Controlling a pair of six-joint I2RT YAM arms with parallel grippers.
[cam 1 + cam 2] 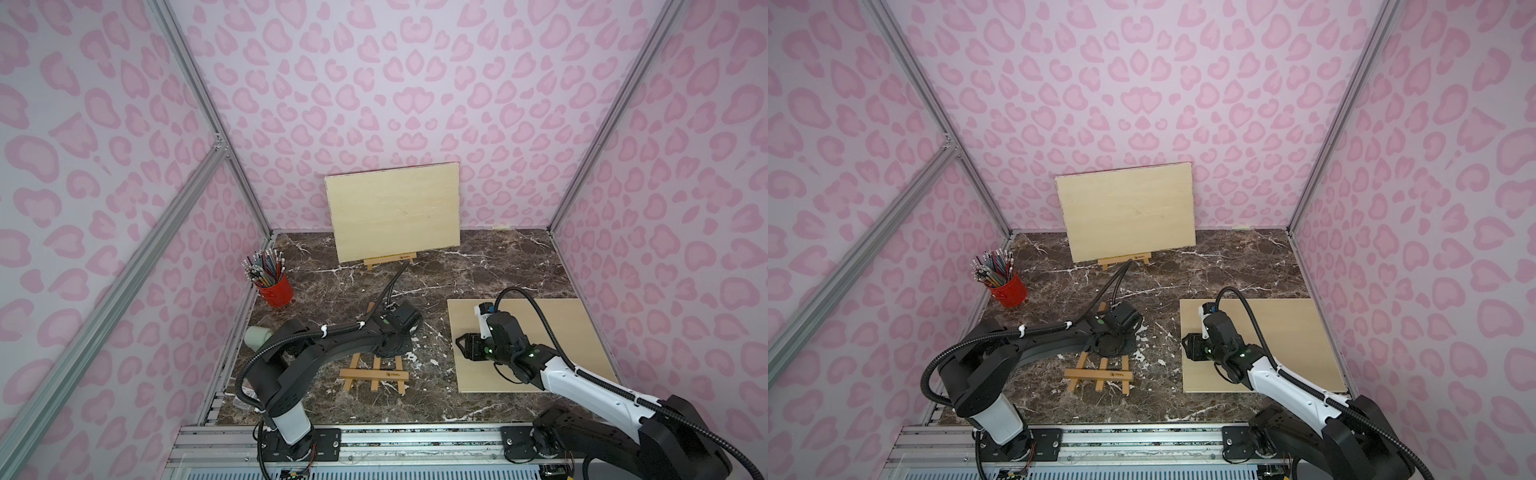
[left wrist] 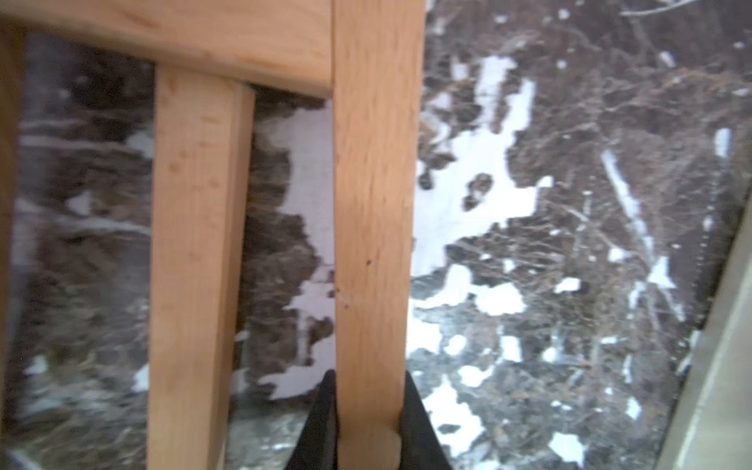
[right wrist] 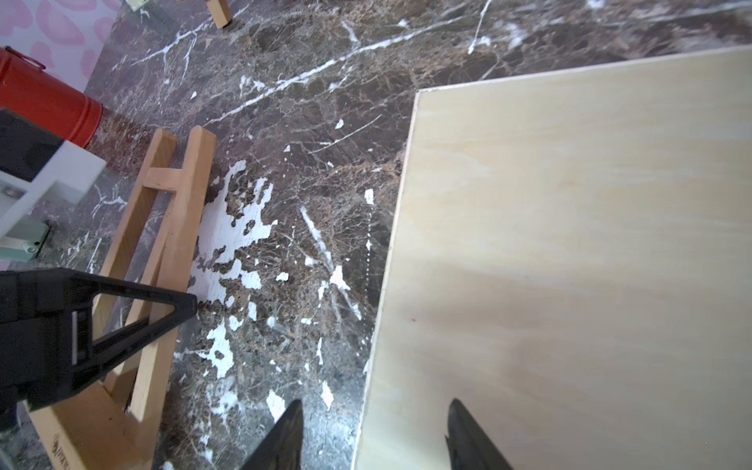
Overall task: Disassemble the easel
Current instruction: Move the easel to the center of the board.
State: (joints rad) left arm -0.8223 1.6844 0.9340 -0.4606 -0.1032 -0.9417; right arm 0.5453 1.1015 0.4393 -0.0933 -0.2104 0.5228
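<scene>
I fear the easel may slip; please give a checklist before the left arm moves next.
1. Left fingers on an outer strut of the small light wooden easel: ok, one on each side.
2. Easel lying on the brown marble table: ok.
3. Right fingers open, empty, over the flat pale plywood board's edge: ok.
4. Red metal pencil cup apart from the easel: ok.
5. Grip firm enough: cannot tell.

Tan easel (image 1: 374, 376), brown white-veined table (image 1: 498, 266)

Left arm (image 1: 1038, 338) over flat easel (image 1: 1099, 376)
</scene>
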